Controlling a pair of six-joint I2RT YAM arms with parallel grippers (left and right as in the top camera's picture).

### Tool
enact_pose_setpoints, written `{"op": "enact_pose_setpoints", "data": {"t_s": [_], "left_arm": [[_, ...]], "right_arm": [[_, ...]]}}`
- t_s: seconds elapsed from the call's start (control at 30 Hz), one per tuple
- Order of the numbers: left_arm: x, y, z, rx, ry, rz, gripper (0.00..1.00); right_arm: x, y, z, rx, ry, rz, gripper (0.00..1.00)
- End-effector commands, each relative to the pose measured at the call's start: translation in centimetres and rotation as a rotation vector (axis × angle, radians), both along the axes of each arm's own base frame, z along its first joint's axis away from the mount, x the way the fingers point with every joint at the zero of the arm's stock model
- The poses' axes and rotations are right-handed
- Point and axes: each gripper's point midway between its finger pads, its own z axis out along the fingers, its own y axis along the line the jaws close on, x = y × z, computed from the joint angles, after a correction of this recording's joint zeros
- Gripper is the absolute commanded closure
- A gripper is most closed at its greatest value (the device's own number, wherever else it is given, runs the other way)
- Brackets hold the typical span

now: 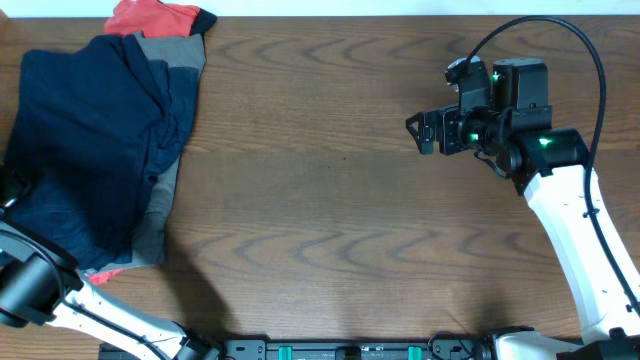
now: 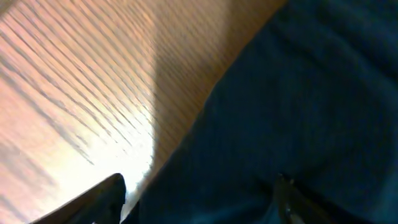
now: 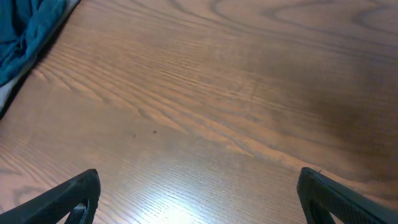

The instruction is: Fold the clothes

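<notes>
A pile of clothes lies at the table's far left. Dark navy shorts (image 1: 90, 140) lie crumpled on top of a grey piece (image 1: 187, 70); a red-orange piece (image 1: 150, 15) shows at the back. My left gripper (image 2: 199, 183) is at the pile's left edge, its fingers spread apart over the navy cloth (image 2: 298, 93), which fills the space between them; I see no pinch. My right gripper (image 1: 425, 132) is open and empty above bare wood on the right, and its two fingertips (image 3: 199, 193) show wide apart. No waistband button shows.
The wooden table (image 1: 340, 200) runs between the pile and the right arm. A strip of red-orange cloth (image 1: 105, 272) pokes out under the pile's near edge. A corner of teal-blue cloth (image 3: 25, 31) shows in the right wrist view.
</notes>
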Motion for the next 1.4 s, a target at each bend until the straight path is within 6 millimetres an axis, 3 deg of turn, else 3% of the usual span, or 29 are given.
{"op": "enact_pose_setpoints", "data": {"t_s": [0.0, 0.27, 0.33, 0.47, 0.6, 0.7, 0.83, 1.0, 1.03, 1.1, 1.23, 1.3, 1.37], "left_arm": [[-0.2, 0.4, 0.1, 0.009, 0.005, 0.002, 0.39], [-0.2, 0.2, 0.4, -0.022, -0.023, 0.11, 0.94], [0.3, -0.3, 1.0, -0.04, -0.053, 0.099, 0.94], [2.5, -2.3, 4.3, -0.079, -0.169, 0.036, 0.94], [5.1, -6.6, 9.1, -0.142, -0.301, -0.069, 0.94], [7.5, -12.4, 13.0, -0.232, -0.4, -0.202, 0.94], [10.3, -21.6, 16.6, -0.323, -0.442, -0.389, 0.94], [13.6, -34.6, 18.2, -0.398, -0.425, -0.638, 0.94], [14.5, -38.8, 18.5, -0.415, -0.432, -0.719, 0.94], [15.4, -44.6, 18.9, -0.433, -0.453, -0.836, 0.94], [15.6, -57.2, 20.0, -0.45, -0.536, -1.12, 0.94], [14.7, -63.6, 20.1, -0.466, -0.582, -1.261, 0.94], [13.5, -68.7, 19.4, -0.466, -0.601, -1.359, 0.94]], "right_arm": [[0.4, 0.4, 0.7, 0.0, -0.021, 0.01, 0.01], [0.8, 0.5, 1.1, 0.004, -0.047, 0.01, 0.01], [0.9, 0.5, 1.2, 0.005, -0.051, 0.01, 0.01], [1.2, 0.5, 1.5, 0.007, -0.07, 0.01, 0.01], [1.6, 0.4, 1.8, 0.006, -0.091, 0.004, 0.04], [2.1, -0.7, 1.8, -0.009, -0.087, -0.068, 0.06], [2.6, -2.4, 1.8, -0.017, -0.085, -0.132, 0.11], [3.0, -6.6, 2.8, -0.004, -0.101, -0.248, 0.13], [3.0, -8.2, 3.2, -0.005, -0.107, -0.286, 0.14], [2.8, -10.4, 3.6, -0.005, -0.111, -0.344, 0.14], [1.7, -15.5, 4.3, -0.009, -0.111, -0.47, 0.13], [1.2, -17.4, 4.4, -0.004, -0.109, -0.516, 0.13], [0.7, -19.0, 4.5, 0.011, -0.103, -0.551, 0.12]]}}
